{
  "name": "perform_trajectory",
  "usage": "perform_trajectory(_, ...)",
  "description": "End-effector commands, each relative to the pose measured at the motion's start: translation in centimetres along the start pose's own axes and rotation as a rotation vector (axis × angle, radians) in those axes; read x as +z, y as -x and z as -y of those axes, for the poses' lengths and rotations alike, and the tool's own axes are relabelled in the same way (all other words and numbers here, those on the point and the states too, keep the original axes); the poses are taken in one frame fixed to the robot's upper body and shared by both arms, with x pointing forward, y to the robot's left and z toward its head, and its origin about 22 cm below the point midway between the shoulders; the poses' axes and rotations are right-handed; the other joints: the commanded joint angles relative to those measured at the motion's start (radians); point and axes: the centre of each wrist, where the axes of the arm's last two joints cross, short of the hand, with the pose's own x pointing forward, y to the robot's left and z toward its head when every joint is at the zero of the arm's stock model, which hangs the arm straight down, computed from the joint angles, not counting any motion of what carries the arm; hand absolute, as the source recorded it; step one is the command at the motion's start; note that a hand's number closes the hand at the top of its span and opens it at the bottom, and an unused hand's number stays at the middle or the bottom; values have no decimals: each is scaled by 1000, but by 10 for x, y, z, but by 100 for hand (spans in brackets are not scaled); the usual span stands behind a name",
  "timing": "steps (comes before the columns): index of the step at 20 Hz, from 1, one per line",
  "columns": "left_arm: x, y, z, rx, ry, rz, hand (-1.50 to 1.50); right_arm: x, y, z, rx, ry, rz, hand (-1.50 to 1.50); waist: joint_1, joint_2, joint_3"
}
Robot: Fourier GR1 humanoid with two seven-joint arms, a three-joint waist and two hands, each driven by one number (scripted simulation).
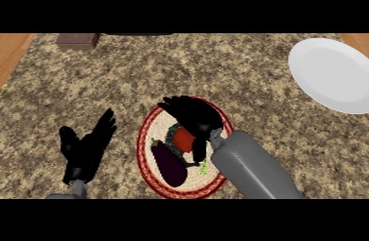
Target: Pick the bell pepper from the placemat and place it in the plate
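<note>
Now you are at the grasp: your right hand (pixel 193 117) is curled over the red bell pepper (pixel 184 139) on the round placemat (pixel 148 137), low centre of frame, beside an eggplant (pixel 170 164). Next, lift and carry it to the white plate (pixel 333 74), upper right. Your left hand (pixel 85 150) rests open, lower left.
</note>
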Motion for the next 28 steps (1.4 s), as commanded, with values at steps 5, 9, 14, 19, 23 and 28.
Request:
perform_trajectory(5, 8, -15, 12, 6, 14, -20, 0, -3, 3, -16, 5, -48, -2, -150, 0, 1, -2)
perform_trajectory(9, 14, 16, 6, 3, 2, -25, 0, -3, 20, -29, 119, -154, -11, 150, 5, 2, -2)
perform_trajectory(14, 3, 20, 5, -14, 12, -31, 0, -12, -3, -30, 161, -72, 60, 150, 1, 2, -2)
perform_trajectory(19, -5, 8, 15, 0, 10, -23, 0, -23, 28, -37, 189, -27, 76, 150, 3, 4, -2)
perform_trajectory(23, 0, 9, -2, 6, -18, -27, 0, -14, 51, -14, -2, 158, -372, 150, -15, 1, -3)
perform_trajectory(28, 6, 14, -7, -12, -19, -40, 0, -9, 73, 26, -233, 489, -782, 150, -14, 1, -2)
